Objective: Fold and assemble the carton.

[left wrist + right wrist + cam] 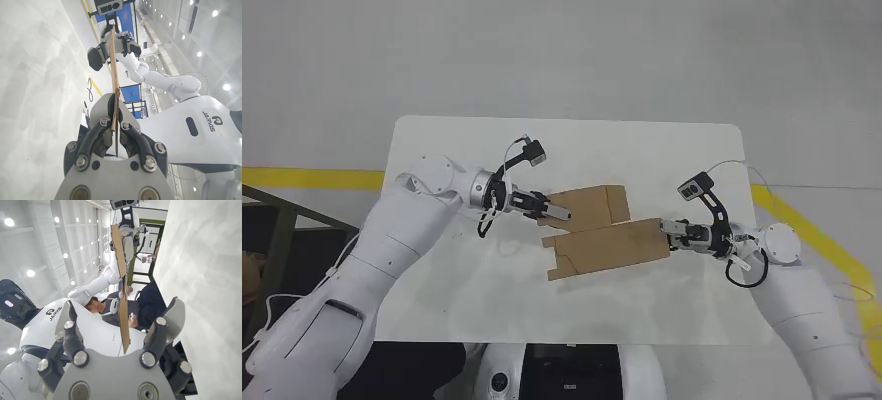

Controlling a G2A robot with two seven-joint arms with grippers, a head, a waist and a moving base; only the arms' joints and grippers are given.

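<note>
the flattened carton (pixel 607 245) is held over the middle of the table (pixel 472 290), the left gripper (pixel 114 103) pinching one end and the right gripper (pixel 122 304) spread around the other, and it looks light, stiff but easily creased, best gripped at its edges.

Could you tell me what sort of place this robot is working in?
Probably a large indoor robotics lab or test hall: a white work table stands on a grey floor marked with yellow lines, and rows of round ceiling lights hang high overhead.
</note>
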